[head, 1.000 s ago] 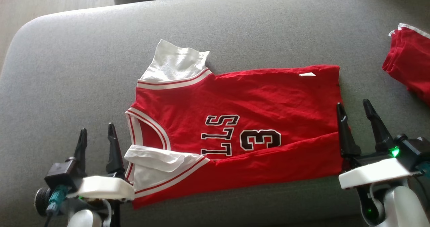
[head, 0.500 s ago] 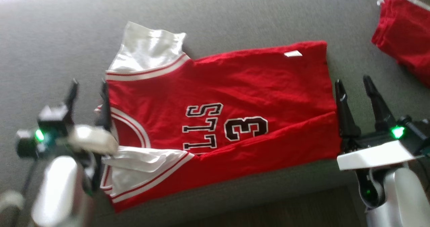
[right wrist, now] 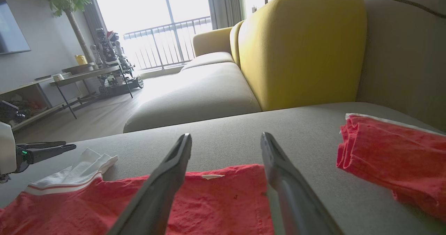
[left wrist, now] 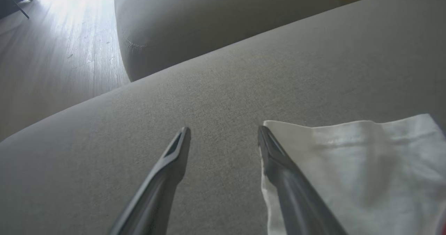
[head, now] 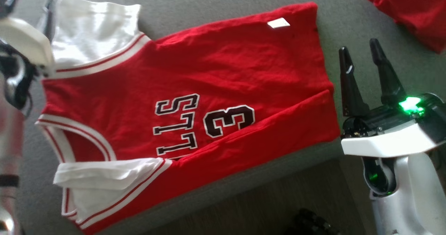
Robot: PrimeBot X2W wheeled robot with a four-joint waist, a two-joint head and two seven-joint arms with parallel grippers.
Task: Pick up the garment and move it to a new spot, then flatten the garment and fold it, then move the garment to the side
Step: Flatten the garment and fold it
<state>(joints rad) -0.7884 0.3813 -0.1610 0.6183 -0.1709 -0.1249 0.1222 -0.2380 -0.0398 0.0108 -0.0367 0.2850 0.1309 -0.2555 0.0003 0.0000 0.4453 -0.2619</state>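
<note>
The left claw (head: 29, 5) is spread wide, released, its fingers laid low over the sofa cushion (left wrist: 209, 88) at the corner of the white sleeve (left wrist: 348, 165) of the jersey (head: 209, 71). The right claw (head: 359, 47), likewise released, is poised just beside the jersey's hem (head: 322, 64). The jersey is spread flat between both claws; a second red garment (head: 411, 15) is seen beyond its hem.

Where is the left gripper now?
Upper left of the head view: the left gripper, open, hangs over the cushion, one finger at the white sleeve of the jersey.
</note>
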